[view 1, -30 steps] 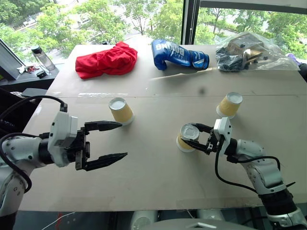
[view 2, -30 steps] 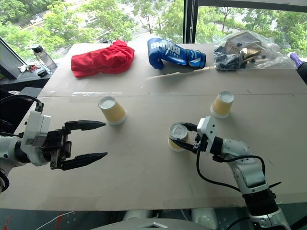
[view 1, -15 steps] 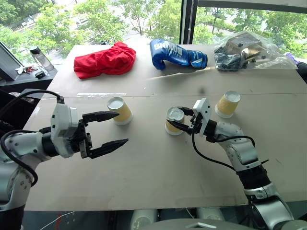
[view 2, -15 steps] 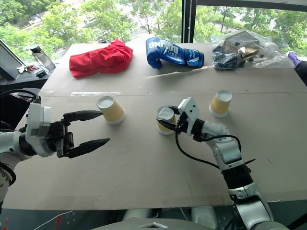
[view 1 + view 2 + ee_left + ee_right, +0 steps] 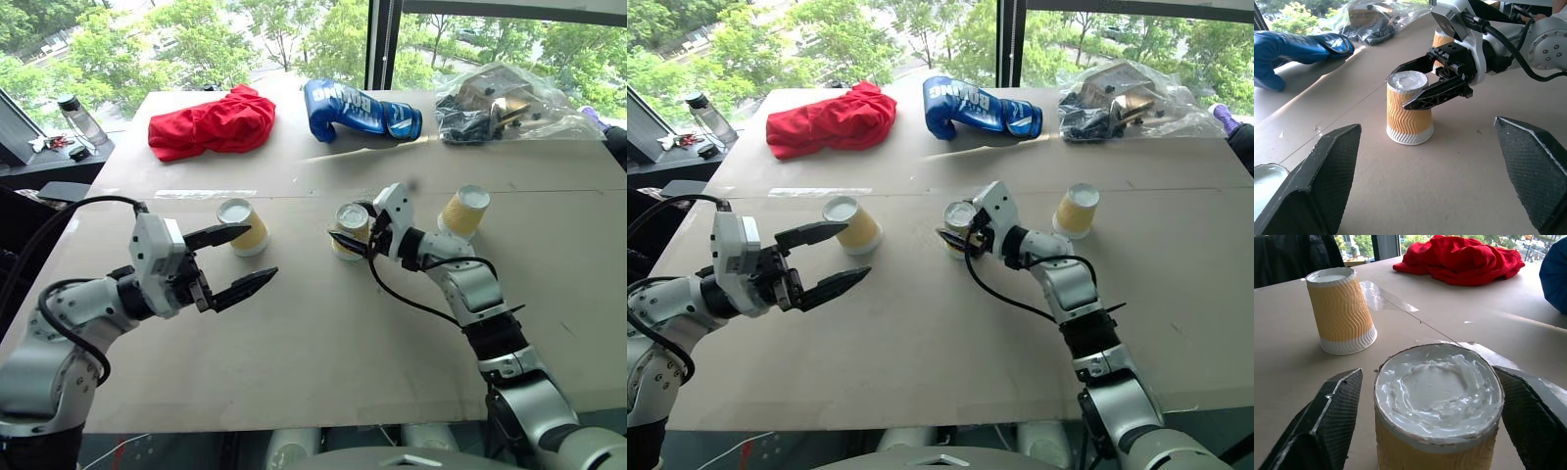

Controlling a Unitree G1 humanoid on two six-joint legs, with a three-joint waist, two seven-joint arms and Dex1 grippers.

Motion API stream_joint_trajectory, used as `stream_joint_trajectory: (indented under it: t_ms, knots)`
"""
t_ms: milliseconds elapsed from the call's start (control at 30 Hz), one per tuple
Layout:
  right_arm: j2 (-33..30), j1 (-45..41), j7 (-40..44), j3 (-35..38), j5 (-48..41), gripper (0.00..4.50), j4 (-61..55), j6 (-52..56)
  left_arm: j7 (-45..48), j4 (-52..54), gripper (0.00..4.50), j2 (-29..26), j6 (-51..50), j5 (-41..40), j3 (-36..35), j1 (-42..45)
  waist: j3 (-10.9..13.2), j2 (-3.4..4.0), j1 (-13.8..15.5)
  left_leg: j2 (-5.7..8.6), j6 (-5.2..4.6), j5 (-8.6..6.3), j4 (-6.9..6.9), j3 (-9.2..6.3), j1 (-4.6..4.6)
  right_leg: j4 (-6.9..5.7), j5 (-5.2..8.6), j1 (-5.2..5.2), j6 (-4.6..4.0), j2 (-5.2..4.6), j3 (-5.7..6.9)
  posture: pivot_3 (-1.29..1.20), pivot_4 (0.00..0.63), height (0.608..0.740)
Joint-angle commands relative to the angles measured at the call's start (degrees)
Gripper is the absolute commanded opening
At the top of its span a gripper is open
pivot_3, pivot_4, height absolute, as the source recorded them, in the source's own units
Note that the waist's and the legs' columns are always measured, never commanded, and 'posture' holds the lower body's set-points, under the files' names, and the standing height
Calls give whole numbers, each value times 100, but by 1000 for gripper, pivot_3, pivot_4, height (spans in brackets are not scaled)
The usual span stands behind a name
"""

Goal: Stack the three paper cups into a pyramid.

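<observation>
The left gripper [image 5: 238, 264] waits wide open, empty, near the left cup [image 5: 243, 226]. The right gripper [image 5: 1422, 84] has just carried the middle cup [image 5: 1409, 107] beside it and released. Third cup [image 5: 464, 212] stands farther right, awaiting stacking.

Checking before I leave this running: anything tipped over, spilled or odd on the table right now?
Nothing stands out. All three paper cups stand upside down, apart: the left cup, the middle cup between the open right end effector's fingers, and the right cup. None is crushed or tipped.
</observation>
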State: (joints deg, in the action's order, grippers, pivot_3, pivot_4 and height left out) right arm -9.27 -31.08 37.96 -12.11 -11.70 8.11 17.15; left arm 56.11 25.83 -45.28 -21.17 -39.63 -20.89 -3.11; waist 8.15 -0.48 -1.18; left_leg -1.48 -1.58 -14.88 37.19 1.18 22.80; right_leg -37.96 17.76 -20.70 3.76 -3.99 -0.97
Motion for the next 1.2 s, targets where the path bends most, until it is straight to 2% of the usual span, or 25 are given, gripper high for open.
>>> stream_joint_trajectory:
  t_ms: [33,167,300,400,567,767,1033,1200]
  knots:
    - [-79,44,-64,292,-114,4433,-502,-178,-46,54,4500,36,71,-18,39,192,0,0,2,0,0,0,0,0,0,0,0,0,0,0,0,0,150,740]
    - [-581,542,117,293,-100,4433,-1582,-20,-1,48,4500,17,-20,-73,161,321,0,-1,37,1,0,0,0,-1,7,4,0,-1,0,-3,3,0,150,740]
    - [-805,924,-268,705,-311,4433,-2571,404,14,16,4500,-20,-285,-277,255,603,1,-1,18,-1,0,0,0,1,8,6,0,-2,0,-1,1,0,150,740]
    - [-972,1268,-765,1273,-171,4433,-2841,367,76,75,4500,-47,-560,-502,425,847,1,-3,29,-4,-1,0,-1,-2,6,3,0,-2,0,4,3,0,150,740]
    - [-1044,1665,-1630,2106,153,4433,-2442,53,-1,-48,4500,89,-768,-518,829,1420,5,-7,33,3,0,0,1,4,7,4,0,-1,1,2,-4,0,150,740]
    - [-712,1568,-2287,2298,311,4433,-1756,-230,-68,-229,4500,229,-811,-328,1135,1747,6,-7,-15,9,18,12,1,10,6,2,0,-4,1,17,-15,0,150,740]
    - [-466,1198,-2459,2433,70,4433,-880,-446,77,-325,4500,238,-678,-189,1210,1805,7,-7,-30,-5,23,14,-1,13,6,3,0,-8,1,25,-22,0,150,740]
    - [-346,1022,-2393,2542,-211,4433,-739,-509,73,-343,4500,282,-612,-119,1194,1790,7,-6,-33,-10,24,15,-1,12,6,3,0,-8,1,25,-22,0,150,740]
